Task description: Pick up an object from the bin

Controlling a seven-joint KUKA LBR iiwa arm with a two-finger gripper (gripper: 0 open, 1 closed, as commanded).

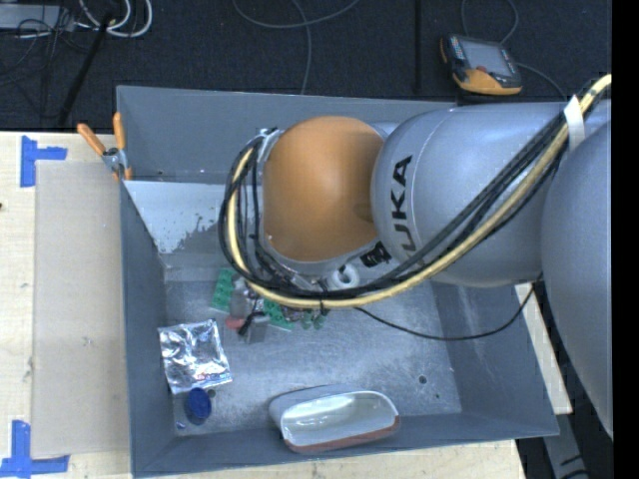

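My gripper [250, 322] reaches down from under the orange wrist cover into the left middle of the bin. It is right over a flat green thing [225, 289], whose edge also pokes out to the gripper's right. Whether it has that green thing in its grasp is hidden. A crinkled silver foil packet [195, 355] lies just below and to the left of the gripper, apart from it. A small blue cap [198, 405] sits under the packet near the bin's front left corner.
An oval white dish with a brown rim [334, 417] lies against the bin's front wall. The arm and its orange cover hide the bin's middle and back right. Bare floor shows between the gripper and the dish.
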